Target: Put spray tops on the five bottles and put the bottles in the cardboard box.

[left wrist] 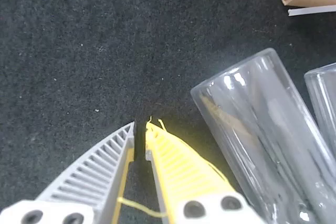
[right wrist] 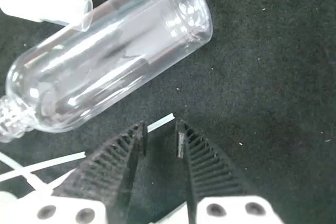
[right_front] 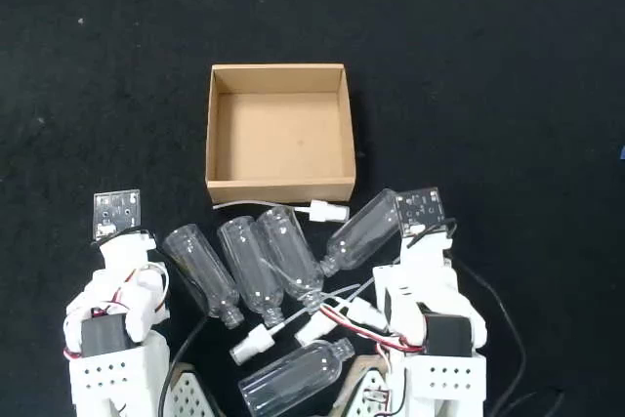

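High view has five clear plastic bottles [right_front: 249,271] lying on their sides on the black cloth desk [right_front: 508,95]. All are uncapped and sit just in front of the open brown cardboard box [right_front: 280,189], which holds nothing.

Four bottles fan out touching or nearly touching, and the fifth lies apart, nearer the arms. Being round and slick, they would likely roll. A nudge to one could push its neighbours or skid it out of a loose grip.

The white spray tops [right_front: 317,327] are heaped among the bottle necks, close to the right arm's red and white wires [right_front: 376,339]. One more top [right_front: 327,210] rests against the box's front wall. Their thin tubes cross each other, so lifting one may drag another, bend a tube, or catch the wiring.

The left claw [left wrist: 140,129] has its fingers drawn together on nothing, beside the outermost bottle [left wrist: 257,129]. The right claw [right wrist: 160,132] is slightly parted and empty, over a thin white dip tube [right wrist: 160,123] and near another bottle [right wrist: 110,56].
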`<action>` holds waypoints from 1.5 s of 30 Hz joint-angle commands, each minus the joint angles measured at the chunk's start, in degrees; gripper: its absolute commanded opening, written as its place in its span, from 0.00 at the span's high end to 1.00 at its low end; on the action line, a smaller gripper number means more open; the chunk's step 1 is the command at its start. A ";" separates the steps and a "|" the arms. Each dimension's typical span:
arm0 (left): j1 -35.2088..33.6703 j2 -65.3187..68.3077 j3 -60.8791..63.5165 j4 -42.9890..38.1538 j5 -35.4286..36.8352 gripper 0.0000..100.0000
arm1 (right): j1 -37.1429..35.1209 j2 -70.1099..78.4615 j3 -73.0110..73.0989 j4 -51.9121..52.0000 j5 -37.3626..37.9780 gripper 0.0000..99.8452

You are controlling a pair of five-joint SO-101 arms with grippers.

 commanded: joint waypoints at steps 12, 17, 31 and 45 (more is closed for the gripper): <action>0.66 -0.62 1.19 0.62 0.26 0.97 | -0.88 -5.49 -0.22 0.35 -0.18 0.91; 0.66 -0.62 1.19 0.62 0.26 0.97 | -0.88 -5.49 -0.22 0.35 -0.26 0.91; 0.66 -0.62 1.19 0.62 0.26 0.97 | -0.88 -5.49 -0.22 0.35 -0.26 0.91; 0.92 -0.70 -0.13 -0.53 -3.87 0.97 | -0.26 -5.41 -0.31 -5.01 0.18 0.91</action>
